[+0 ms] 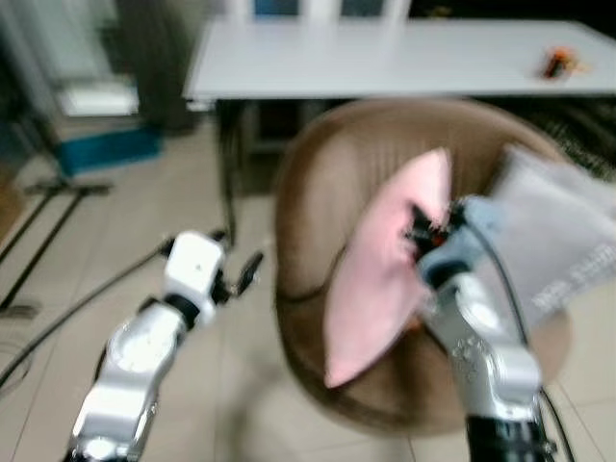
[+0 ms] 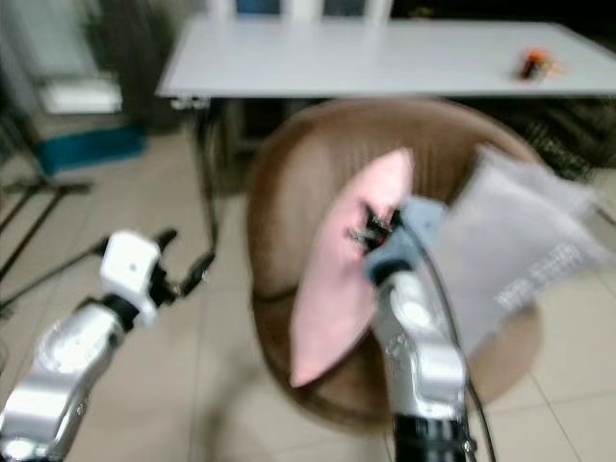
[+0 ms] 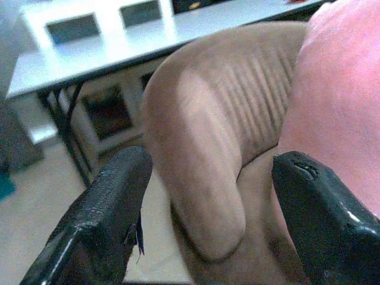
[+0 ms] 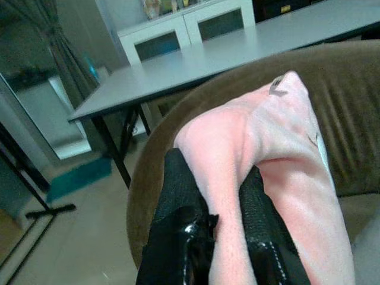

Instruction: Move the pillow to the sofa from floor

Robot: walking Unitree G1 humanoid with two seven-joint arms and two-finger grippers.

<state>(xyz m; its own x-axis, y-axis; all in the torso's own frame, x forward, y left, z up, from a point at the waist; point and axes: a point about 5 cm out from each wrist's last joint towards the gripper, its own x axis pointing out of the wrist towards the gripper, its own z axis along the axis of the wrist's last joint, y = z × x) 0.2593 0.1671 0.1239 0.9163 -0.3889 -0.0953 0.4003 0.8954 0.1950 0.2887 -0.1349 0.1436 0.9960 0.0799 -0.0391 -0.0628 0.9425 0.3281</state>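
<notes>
A pink pillow (image 1: 385,265) stands on edge over the seat of a round brown sofa chair (image 1: 322,183). My right gripper (image 1: 423,226) is shut on the pillow's upper edge; the right wrist view has its two black fingers (image 4: 181,228) pinching the pink fabric (image 4: 279,136). To the left of the chair, over the floor, my left gripper (image 1: 241,269) is open and holds nothing. Its fingers (image 3: 101,219) frame the chair's armrest (image 3: 205,184) in the left wrist view.
A grey cushion (image 1: 558,241) leans on the chair's right side. Behind the chair is a white table (image 1: 385,58) with black legs and a small orange object (image 1: 558,63). Cables (image 1: 87,298) and stand legs cross the tiled floor at left.
</notes>
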